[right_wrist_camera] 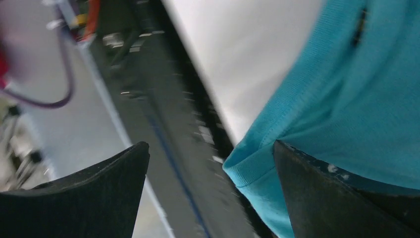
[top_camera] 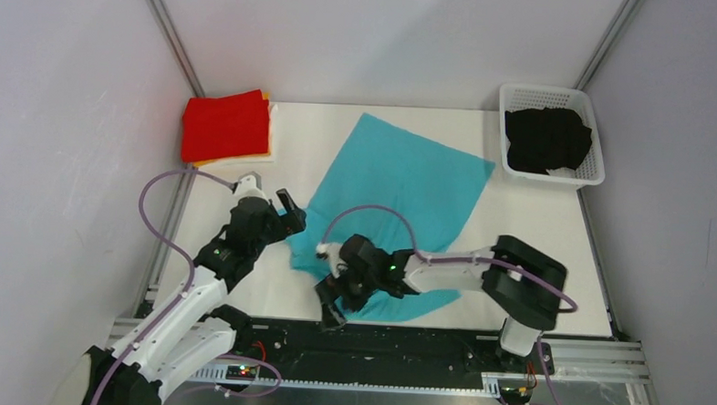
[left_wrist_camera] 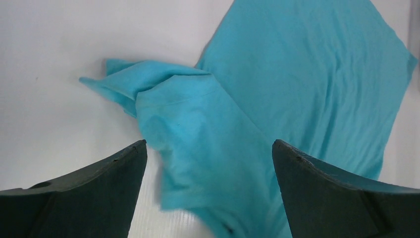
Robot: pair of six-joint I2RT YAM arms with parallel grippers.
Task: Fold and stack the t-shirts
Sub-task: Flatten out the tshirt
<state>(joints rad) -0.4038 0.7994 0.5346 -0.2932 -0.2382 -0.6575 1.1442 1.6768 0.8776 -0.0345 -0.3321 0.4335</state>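
A turquoise-blue t-shirt (top_camera: 401, 182) lies spread and rumpled in the middle of the white table. My left gripper (top_camera: 290, 213) is open at the shirt's left edge. In the left wrist view the bunched sleeve and body of the shirt (left_wrist_camera: 208, 134) lie between and beyond the open gripper (left_wrist_camera: 208, 153). My right gripper (top_camera: 329, 306) is open at the shirt's near edge. In the right wrist view the shirt's hem (right_wrist_camera: 252, 166) sits against the right finger (right_wrist_camera: 327, 198), with nothing clamped. A folded red t-shirt (top_camera: 225, 124) lies on an orange one (top_camera: 268, 103) at the back left.
A white lattice basket (top_camera: 597, 167) at the back right holds black t-shirts (top_camera: 548, 138). The table's front edge and black rail (right_wrist_camera: 163, 124) run under my right gripper. Grey walls close in on the left and right.
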